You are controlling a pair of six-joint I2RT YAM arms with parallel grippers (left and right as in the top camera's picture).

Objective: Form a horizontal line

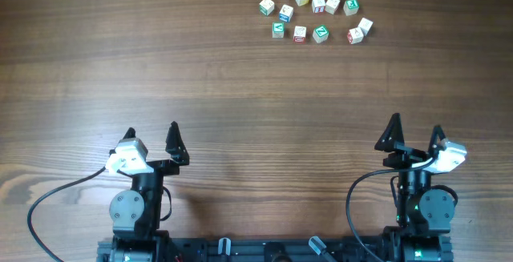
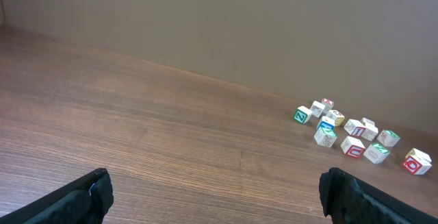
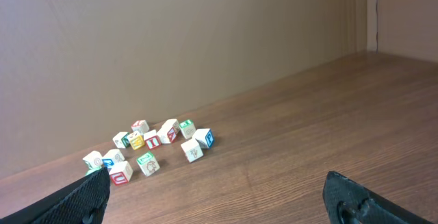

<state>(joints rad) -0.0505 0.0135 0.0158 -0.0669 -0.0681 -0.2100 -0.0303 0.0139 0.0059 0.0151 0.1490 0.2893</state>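
Observation:
Several small whitish letter cubes (image 1: 318,4) lie in a loose cluster at the far right of the table. They stand singly or barely touching, and no joined horizontal line shows. The cluster also shows in the left wrist view (image 2: 354,145) at the far right and in the right wrist view (image 3: 147,163) at the far left. My left gripper (image 1: 152,130) is open and empty near the front edge, far from the cubes; its fingers frame bare wood (image 2: 215,183). My right gripper (image 1: 415,126) is open and empty at the front right (image 3: 217,183).
The wooden table (image 1: 200,78) stretches between the grippers and the cubes. A plain wall (image 2: 205,18) stands behind the table's far edge. A black cable (image 1: 56,194) loops beside the left arm's base.

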